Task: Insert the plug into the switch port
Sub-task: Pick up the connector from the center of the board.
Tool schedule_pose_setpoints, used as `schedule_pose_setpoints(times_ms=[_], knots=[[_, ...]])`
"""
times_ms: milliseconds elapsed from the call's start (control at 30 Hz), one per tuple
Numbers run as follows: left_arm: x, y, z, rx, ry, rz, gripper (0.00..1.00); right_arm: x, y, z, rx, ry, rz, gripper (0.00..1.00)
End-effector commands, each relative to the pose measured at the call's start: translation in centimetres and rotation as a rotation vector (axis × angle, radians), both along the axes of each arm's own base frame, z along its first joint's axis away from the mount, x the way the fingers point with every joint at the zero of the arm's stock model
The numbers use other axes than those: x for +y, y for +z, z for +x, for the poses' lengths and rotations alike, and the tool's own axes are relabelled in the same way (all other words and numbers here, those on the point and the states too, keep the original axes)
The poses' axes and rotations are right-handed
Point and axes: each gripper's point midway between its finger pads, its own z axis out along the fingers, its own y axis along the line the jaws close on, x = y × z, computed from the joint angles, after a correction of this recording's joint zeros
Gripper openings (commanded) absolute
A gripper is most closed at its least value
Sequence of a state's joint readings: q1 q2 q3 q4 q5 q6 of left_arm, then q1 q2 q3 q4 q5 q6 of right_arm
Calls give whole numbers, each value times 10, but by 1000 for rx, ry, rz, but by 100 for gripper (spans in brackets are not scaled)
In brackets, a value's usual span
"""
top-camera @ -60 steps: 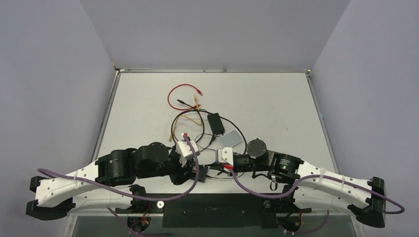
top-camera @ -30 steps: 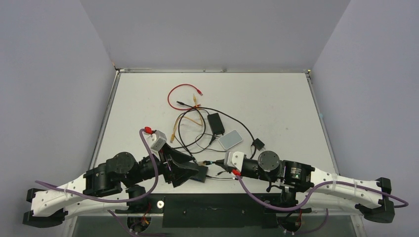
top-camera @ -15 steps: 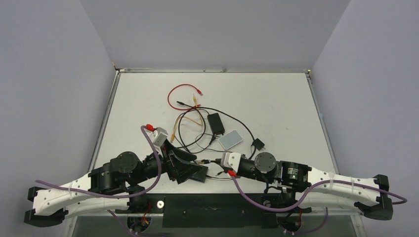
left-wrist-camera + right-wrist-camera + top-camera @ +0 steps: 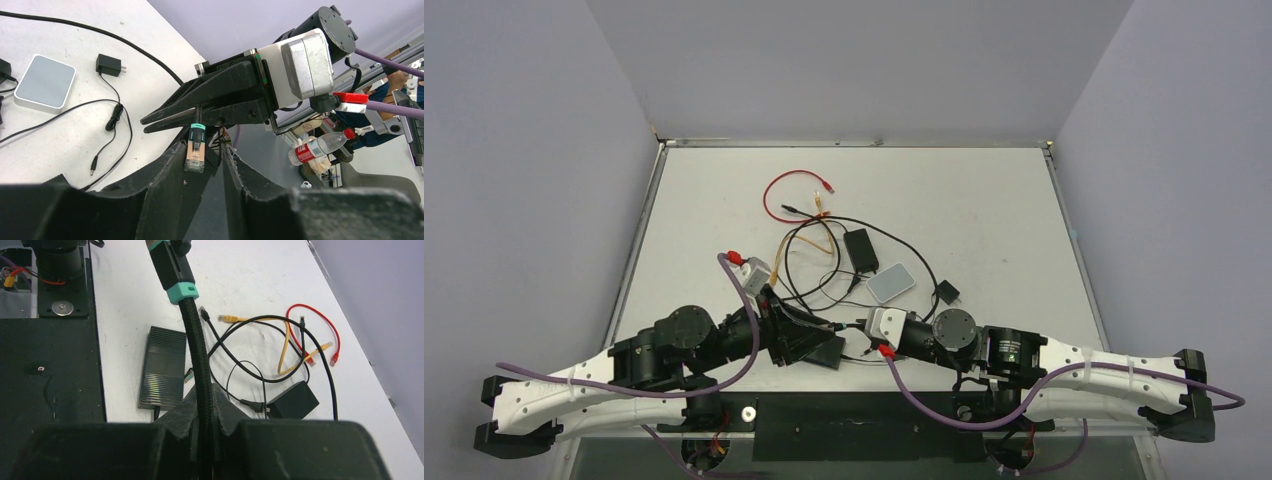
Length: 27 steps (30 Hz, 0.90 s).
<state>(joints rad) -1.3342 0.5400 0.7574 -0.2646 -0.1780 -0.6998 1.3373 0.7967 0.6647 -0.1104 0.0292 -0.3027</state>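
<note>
The plug [image 4: 195, 150], a clear connector with a teal boot, hangs on a black braided cable [image 4: 200, 360]. My right gripper [image 4: 204, 390] is shut on that cable just behind the boot [image 4: 179, 290]. My left gripper [image 4: 204, 147] faces it, fingers apart around the plug. The plug rests against the left finger [image 4: 167, 175], with a gap to the other one. In the top view both grippers meet near the table's front, left [image 4: 816, 330] and right [image 4: 852, 328]. The flat black ribbed switch [image 4: 164, 367] lies under them, also seen as the switch [image 4: 828, 352]. Its switch port is hidden.
A light grey pad [image 4: 891, 283] and a black adapter brick [image 4: 861, 248] lie behind the grippers. Red [image 4: 789, 195], yellow [image 4: 809, 245] and black cables are tangled there. A small wall plug [image 4: 946, 293] sits to the right. The table's front edge is close.
The left gripper has risen and turned beside the right gripper and narrowed its fingers around the plug. The right gripper has turned slightly with the cable.
</note>
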Motion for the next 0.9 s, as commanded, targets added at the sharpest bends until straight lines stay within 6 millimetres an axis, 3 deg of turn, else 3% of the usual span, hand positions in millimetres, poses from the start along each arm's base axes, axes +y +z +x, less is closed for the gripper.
schedule_pose_setpoints(times_ms=[0,167,267,333,433,500,767,867], knots=[[-3,17,-2,-12,-16,-52,27,4,29,5,-32,-26,87,0],[-4,10,0,-8,-6,-26,0,2,29,5,-27,-33,87,0],[-3,5,3,-7,9,-13,0,1,29,2,-21,-19,79,0],[-3,2,3,-7,12,-1,0,-1,29,0,-18,-13,72,8],[-5,-3,2,-18,-1,22,0,-7,33,-5,-21,15,73,31],[-6,-7,1,-27,-10,43,0,-9,37,-10,-17,42,75,40],[-4,-13,-7,-114,-80,92,0,-12,48,-33,-5,172,54,49],[-4,-14,-19,-165,-160,105,0,-11,55,-38,0,210,67,52]])
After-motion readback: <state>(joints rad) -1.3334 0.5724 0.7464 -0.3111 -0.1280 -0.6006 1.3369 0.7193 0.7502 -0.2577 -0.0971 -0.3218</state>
